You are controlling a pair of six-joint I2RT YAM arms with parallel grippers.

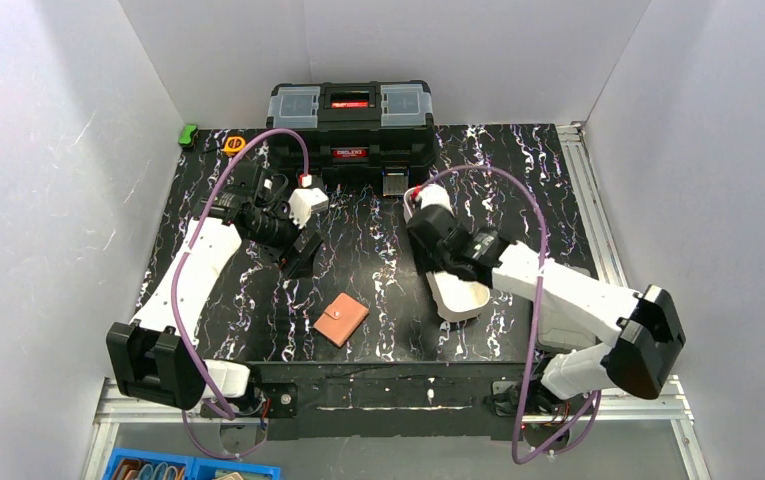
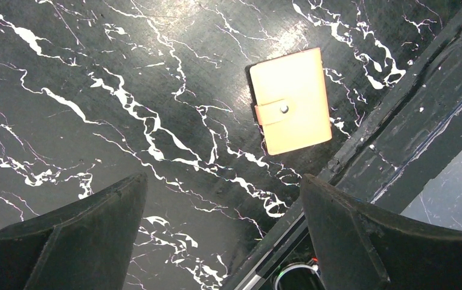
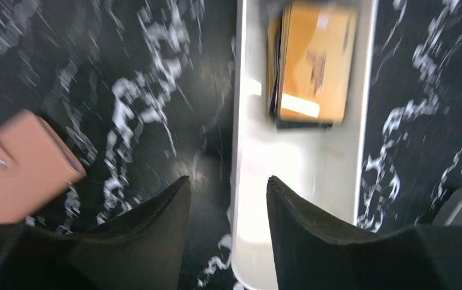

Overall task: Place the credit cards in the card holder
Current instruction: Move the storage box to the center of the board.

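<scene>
The card holder [image 1: 341, 319], a closed tan-pink wallet with a snap tab, lies on the black marble table near the front edge. It also shows in the left wrist view [image 2: 291, 101] and the right wrist view [image 3: 20, 166]. A stack of credit cards [image 3: 313, 63], yellow-orange on top, lies in the long white tray [image 3: 304, 163]; in the top view my right arm hides the cards. My left gripper [image 1: 303, 255] [image 2: 223, 193] is open and empty, up and left of the wallet. My right gripper [image 1: 436, 262] [image 3: 228, 181] is open and empty over the tray's [image 1: 463, 297] left rim, short of the cards.
A black toolbox [image 1: 350, 120] stands at the back centre. A green item [image 1: 189, 134] and an orange-yellow item [image 1: 235, 145] lie at the back left. The table's front edge rail [image 2: 397, 103] runs just beyond the wallet. A blue bin [image 1: 173, 468] sits below the table.
</scene>
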